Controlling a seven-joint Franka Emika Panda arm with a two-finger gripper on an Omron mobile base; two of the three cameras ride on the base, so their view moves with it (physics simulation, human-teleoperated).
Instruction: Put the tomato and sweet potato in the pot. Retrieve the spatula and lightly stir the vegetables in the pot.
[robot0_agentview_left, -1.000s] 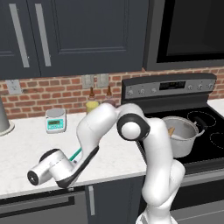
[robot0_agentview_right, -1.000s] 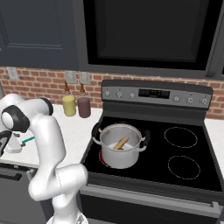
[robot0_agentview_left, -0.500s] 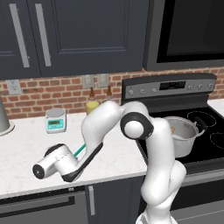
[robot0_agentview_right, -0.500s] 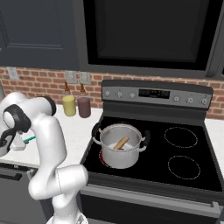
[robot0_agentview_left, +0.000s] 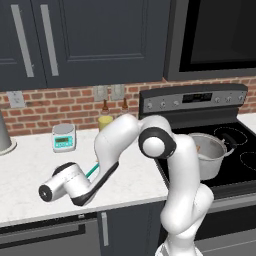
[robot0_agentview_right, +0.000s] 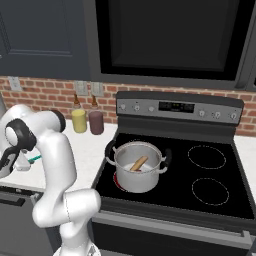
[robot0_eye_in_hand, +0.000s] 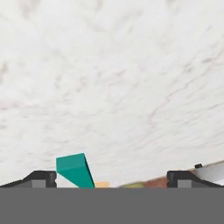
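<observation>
Biggest thing on show is the black stove (robot0_agentview_right: 210, 200), four rings in all, well off to the side away from the fingers. On its front-left ring sits the one pot (robot0_agentview_right: 138, 167), shiny steel, two dark side handles, upright. Inside it, the sweet potato (robot0_agentview_right: 139, 163) leans against the inner wall, one brown-orange tuber, plain to see from the right base view. A patch of dark red shows low at the pot's near side; whether that is the tomato I cannot tell. From the left base view the pot (robot0_agentview_left: 206, 155) peeks out behind the arm's upper link.

The white marble counter (robot0_agentview_left: 30, 175) is next, and that is where the hand is working, low over the stone, far from the pot. Against the brick wall stand two jars, one yellow jar (robot0_agentview_right: 78, 120) and one maroon jar (robot0_agentview_right: 95, 122), side by side and nearly touching, each with a dark stopper; their contents are hidden. One small white kitchen scale (robot0_agentview_left: 64, 137) with a teal panel sits on the counter beyond the hand.

Now the gripper (robot0_eye_in_hand: 112, 181): jaws spread wide, nothing gripped, both dark fingertips (robot0_eye_in_hand: 41, 178) showing at the bottom of the hand view. The spatula (robot0_eye_in_hand: 75, 169), just one, lies on the counter with its teal handle end just inside one fingertip, and a sliver of pale orange beside it. In the left base view a short teal stretch of the spatula (robot0_agentview_left: 92, 171) pokes out just behind the wrist.
</observation>
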